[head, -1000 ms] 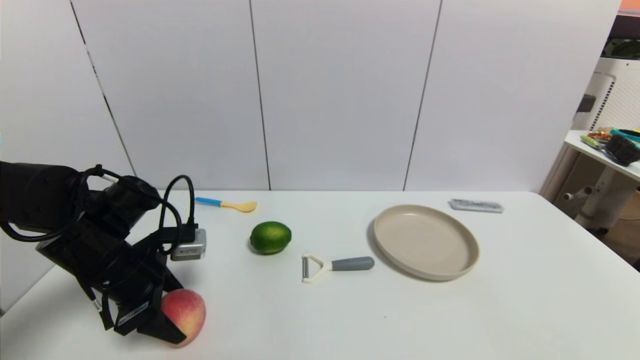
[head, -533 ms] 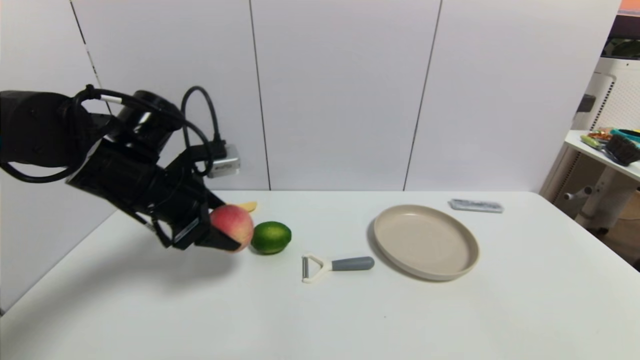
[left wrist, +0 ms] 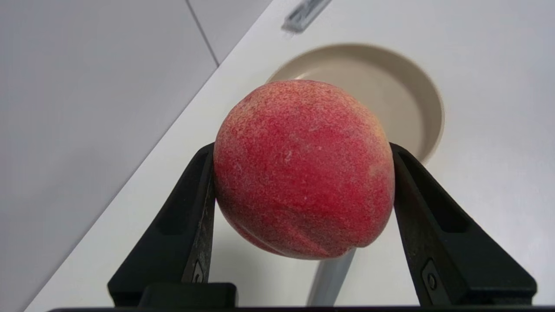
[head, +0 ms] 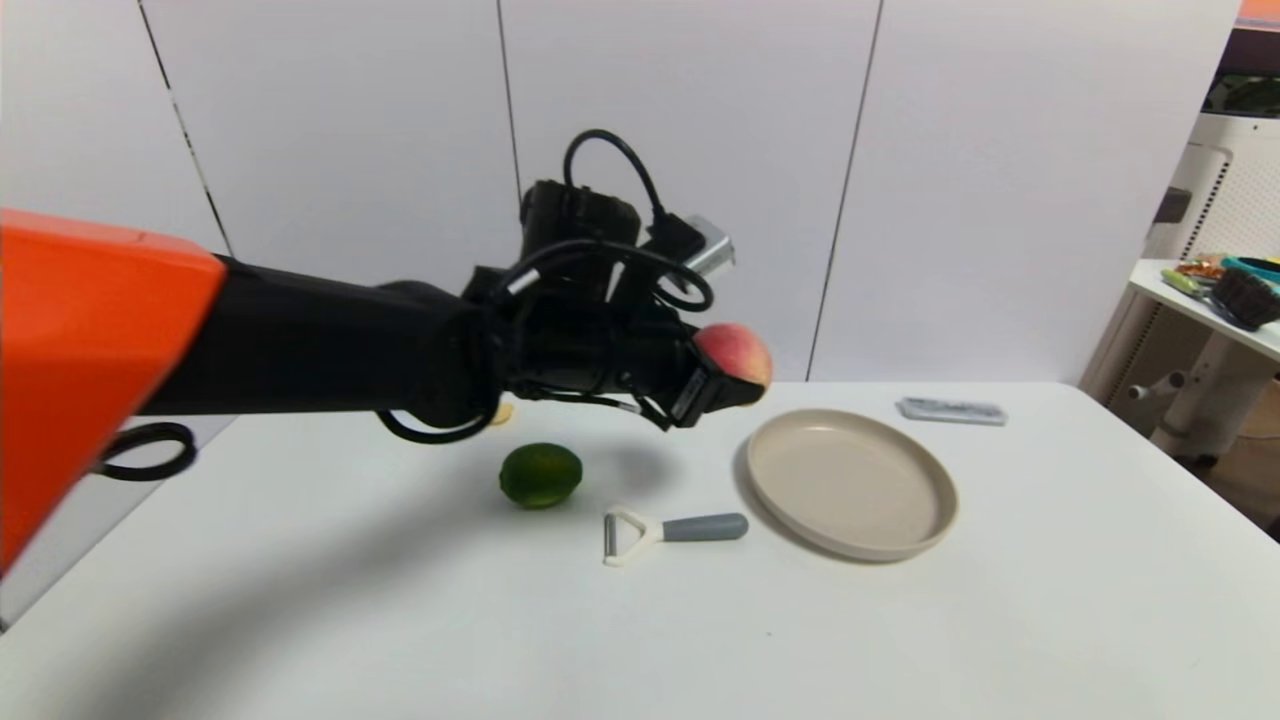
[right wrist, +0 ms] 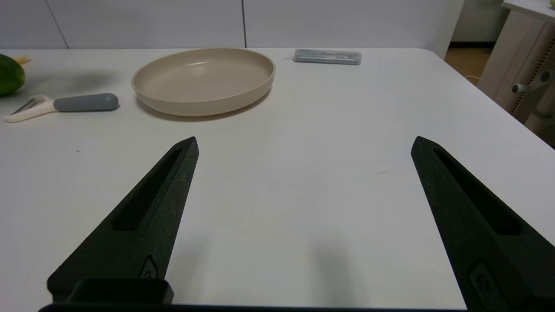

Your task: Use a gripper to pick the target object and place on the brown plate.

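Observation:
My left gripper (head: 738, 382) is shut on the pinkish-red peach (head: 736, 352) and holds it in the air, just left of the beige plate (head: 851, 483) and above its near-left rim. In the left wrist view the peach (left wrist: 303, 169) sits between both black fingers (left wrist: 190, 216), with the plate (left wrist: 407, 86) behind it. My right gripper (right wrist: 303, 145) is open and empty, low over the table's near right part, and out of the head view. The plate (right wrist: 204, 80) is empty.
A green lime (head: 540, 474) lies left of centre. A white peeler with a grey handle (head: 672, 530) lies between lime and plate. A grey flat case (head: 951, 411) lies behind the plate. A yellow spoon tip (head: 503, 412) peeks from under the arm.
My left gripper has lifted the peach off the table's near left corner and carried it up and to the right, past the lime, to beside the plate.

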### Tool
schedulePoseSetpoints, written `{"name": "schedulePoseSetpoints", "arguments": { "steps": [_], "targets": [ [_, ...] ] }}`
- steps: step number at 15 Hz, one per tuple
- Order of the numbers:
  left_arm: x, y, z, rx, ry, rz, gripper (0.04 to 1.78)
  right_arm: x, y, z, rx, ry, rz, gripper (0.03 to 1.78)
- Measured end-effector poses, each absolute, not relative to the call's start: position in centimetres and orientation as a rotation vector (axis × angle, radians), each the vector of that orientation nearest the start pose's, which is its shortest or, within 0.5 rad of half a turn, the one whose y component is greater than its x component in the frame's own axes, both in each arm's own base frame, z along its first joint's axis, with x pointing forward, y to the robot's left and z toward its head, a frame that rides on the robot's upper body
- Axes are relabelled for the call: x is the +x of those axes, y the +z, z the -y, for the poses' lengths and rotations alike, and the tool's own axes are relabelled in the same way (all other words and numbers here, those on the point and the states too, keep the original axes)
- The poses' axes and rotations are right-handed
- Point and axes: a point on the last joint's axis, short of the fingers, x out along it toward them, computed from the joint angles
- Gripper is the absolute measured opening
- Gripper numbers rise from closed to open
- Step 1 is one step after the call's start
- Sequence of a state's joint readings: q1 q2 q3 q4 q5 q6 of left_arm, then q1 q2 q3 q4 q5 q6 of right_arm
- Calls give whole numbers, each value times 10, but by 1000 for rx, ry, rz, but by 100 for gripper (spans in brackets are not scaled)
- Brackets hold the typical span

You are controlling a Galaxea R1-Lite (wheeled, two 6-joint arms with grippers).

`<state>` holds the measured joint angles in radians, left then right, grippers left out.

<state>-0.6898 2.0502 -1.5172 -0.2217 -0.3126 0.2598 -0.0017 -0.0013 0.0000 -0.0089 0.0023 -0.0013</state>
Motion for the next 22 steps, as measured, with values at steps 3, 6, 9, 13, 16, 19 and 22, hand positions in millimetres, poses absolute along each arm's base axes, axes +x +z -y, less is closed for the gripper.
{"name": "schedulePoseSetpoints", "arguments": {
  "steps": [3, 6, 9, 13, 16, 19, 22],
  "targets": [
    [329, 175, 315, 252, -1067, -115, 119, -23, 76, 0, -1, 1, 10, 169],
    [339, 140, 337, 247, -1083, -99, 118, -23, 76, 0, -1, 1, 10, 169],
    [346, 116, 354, 250, -1099, -107, 128, -23, 76, 0, -1, 1, 10, 169],
    [350, 100, 360, 261, -1105, -135, 145, -23, 76, 0, -2, 1, 10, 169],
    [346, 111, 356, 273, -1105, -160, 153, -23, 76, 0, -1, 1, 10, 169],
    [329, 151, 337, 299, -1092, -227, 159, -23, 76, 0, -1, 1, 10, 169],
    [301, 204, 290, 378, -1017, -358, 162, -23, 76, 0, -1, 1, 10, 169]
  ]
}}
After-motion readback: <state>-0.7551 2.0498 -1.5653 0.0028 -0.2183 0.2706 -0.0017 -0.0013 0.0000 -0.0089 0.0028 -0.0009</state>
